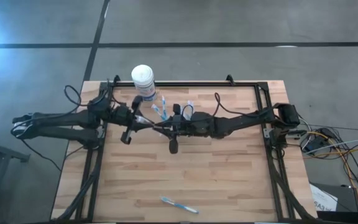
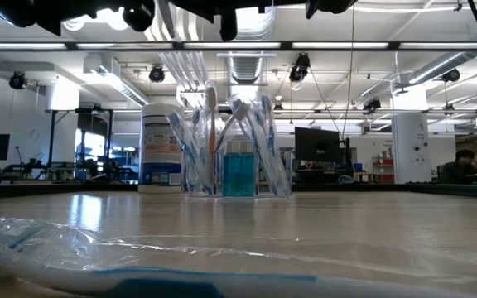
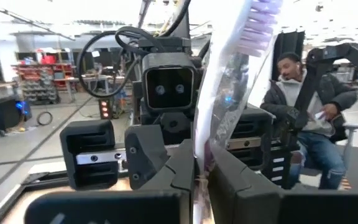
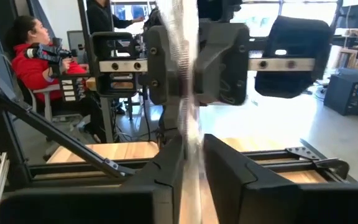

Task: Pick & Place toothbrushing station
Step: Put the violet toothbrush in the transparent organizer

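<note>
Both grippers meet above the middle of the wooden surface (image 1: 229,180), facing each other, with 1 plastic-wrapped toothbrush (image 3: 229,106) passing between them. The left gripper (image 3: 201,171) has its 2 fingers pressed together on that wrapped toothbrush, whose purple bristle head sticks up past the fingers. The right gripper (image 4: 191,162) has the same wrapped toothbrush running between its 2 fingers; whether they pinch it or stand slightly apart, I cannot tell.

Just behind the grippers, toward the far edge, stands 1 clear plastic cup (image 2: 237,178) with blue liquid or a blue piece low in it and a bundle of blue-and-white toothbrushes (image 2: 190,153) leaning outward; their exact number cannot be counted. 1 white-lidded tub (image 1: 143,81) with a blue label stands just beside the cup. 1 more wrapped blue toothbrush (image 1: 179,205) lies alone near the front edge, well apart from the rest.

2 seated people show in the room beyond.
</note>
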Controlling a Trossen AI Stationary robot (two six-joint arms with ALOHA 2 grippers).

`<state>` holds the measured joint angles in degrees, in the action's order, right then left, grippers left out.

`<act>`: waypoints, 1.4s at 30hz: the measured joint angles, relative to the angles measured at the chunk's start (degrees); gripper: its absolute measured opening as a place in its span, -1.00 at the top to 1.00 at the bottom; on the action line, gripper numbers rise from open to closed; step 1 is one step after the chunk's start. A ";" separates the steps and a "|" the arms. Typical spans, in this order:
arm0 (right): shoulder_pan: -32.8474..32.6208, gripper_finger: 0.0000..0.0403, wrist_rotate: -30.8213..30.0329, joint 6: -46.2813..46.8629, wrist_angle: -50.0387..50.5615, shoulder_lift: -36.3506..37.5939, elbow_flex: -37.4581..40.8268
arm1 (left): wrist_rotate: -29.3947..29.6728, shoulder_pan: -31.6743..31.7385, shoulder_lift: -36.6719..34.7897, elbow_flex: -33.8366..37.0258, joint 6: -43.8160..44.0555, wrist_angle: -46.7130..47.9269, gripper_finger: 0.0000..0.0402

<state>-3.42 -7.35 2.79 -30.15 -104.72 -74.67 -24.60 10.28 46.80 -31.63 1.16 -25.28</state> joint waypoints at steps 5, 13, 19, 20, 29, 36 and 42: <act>-0.01 0.52 -0.31 -0.02 3.42 3.63 0.43 | 0.19 0.90 -5.41 0.03 -1.61 4.02 0.89; -0.98 0.43 -0.31 -1.25 4.12 11.93 8.11 | 4.74 1.78 -11.15 5.00 -1.50 8.82 0.89; -2.81 0.54 -3.33 -0.33 -7.21 17.23 22.16 | 11.67 1.86 -8.32 15.14 0.31 -3.31 0.89; -3.15 0.58 -3.65 0.26 -9.08 17.97 24.51 | 13.39 1.84 -7.30 16.61 0.61 -6.19 0.89; -7.52 0.94 -16.20 2.82 -13.85 19.23 36.25 | 23.93 1.90 6.72 19.28 0.46 -21.27 0.89; -10.69 0.96 -16.90 2.42 -16.08 18.53 39.36 | 25.31 1.99 19.04 14.68 -2.83 -25.11 0.89; -11.35 0.96 -16.89 1.51 -15.96 18.38 39.56 | 30.43 2.40 27.48 14.00 -0.14 -36.58 0.89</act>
<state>-14.77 -24.24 4.30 -46.10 -86.34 -35.11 5.84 12.69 74.28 -17.63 1.02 -61.86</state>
